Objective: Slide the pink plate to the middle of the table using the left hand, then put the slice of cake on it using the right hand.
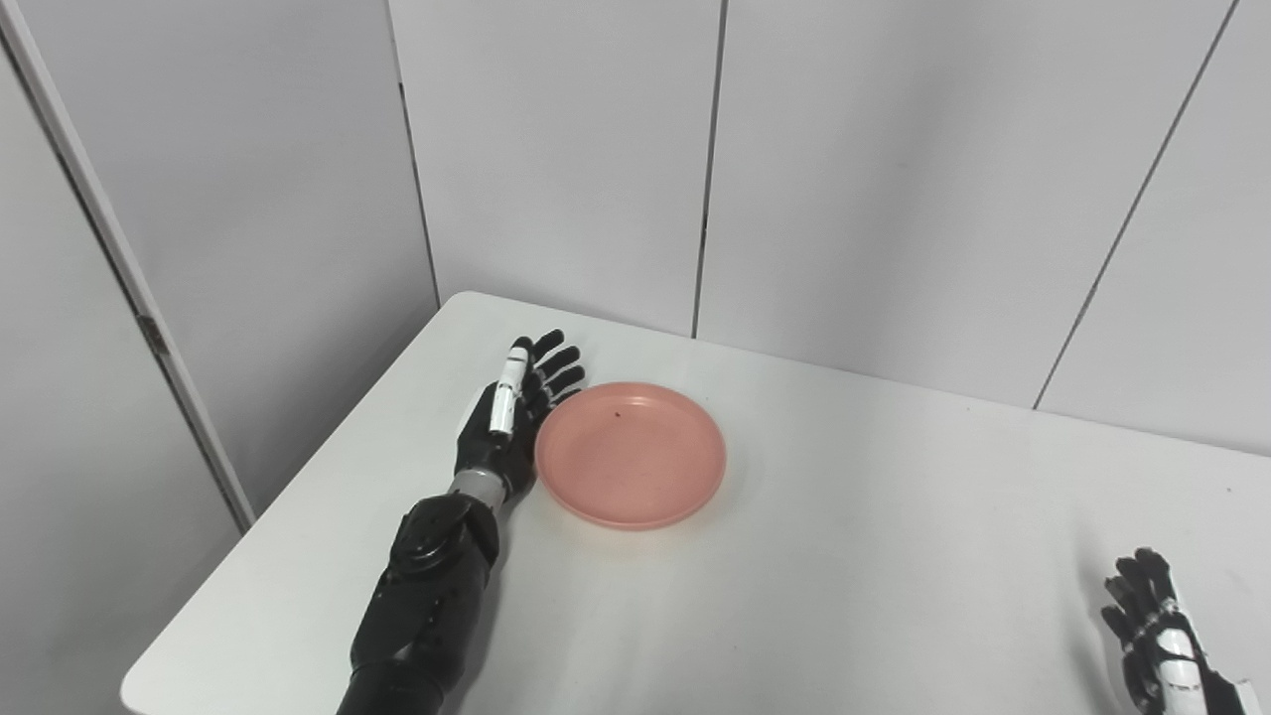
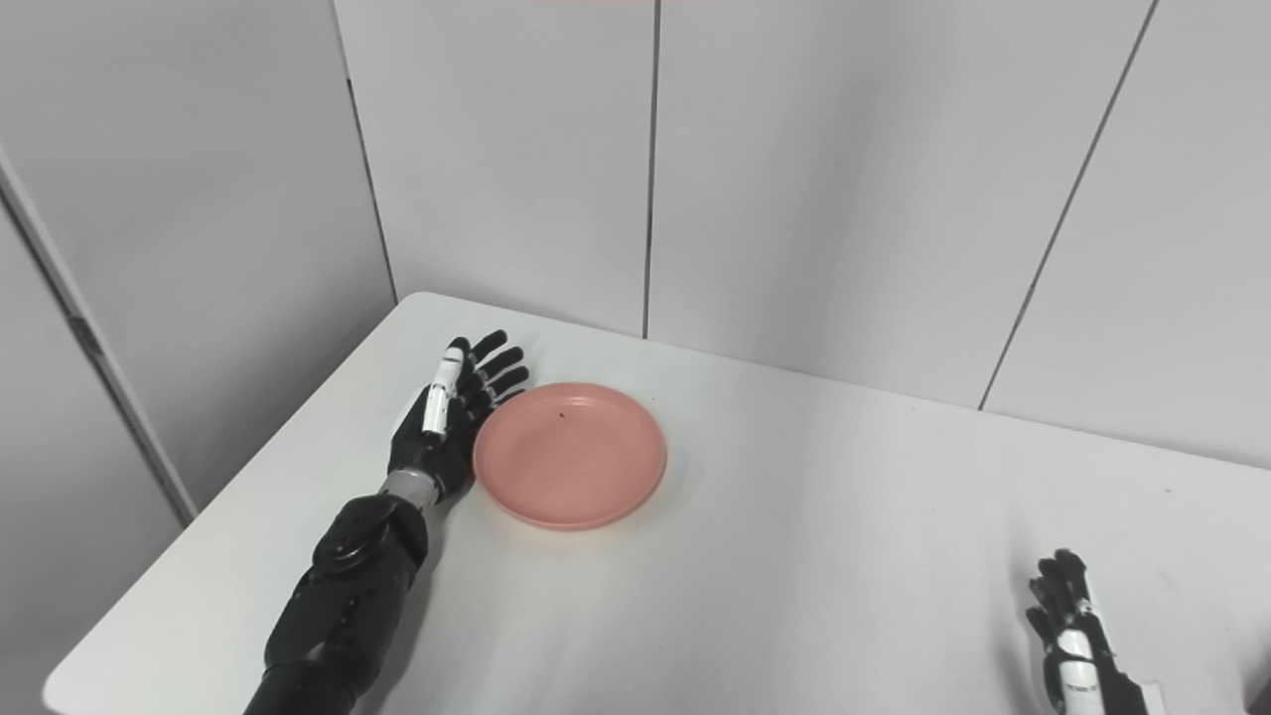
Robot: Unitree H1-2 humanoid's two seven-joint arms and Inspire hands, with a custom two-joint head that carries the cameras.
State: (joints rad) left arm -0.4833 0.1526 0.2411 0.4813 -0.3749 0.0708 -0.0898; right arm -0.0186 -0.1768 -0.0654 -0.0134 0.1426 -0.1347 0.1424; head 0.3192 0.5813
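Observation:
A round pink plate (image 1: 631,454) lies empty on the white table (image 1: 844,556), left of its middle. My left hand (image 1: 511,417) is open, held edge-on with fingers stretched toward the far side. Its palm side rests against the plate's left rim. My right hand (image 1: 1157,631) is open and empty, low at the table's front right, far from the plate. It also shows in the right eye view (image 2: 1072,636). Only a dark sliver of the slice of cake is in view, at the right edge of the right eye view.
Grey wall panels (image 1: 844,179) stand close behind the table's far edge. The table's left edge (image 1: 298,497) runs just left of my left arm, with a drop beside it.

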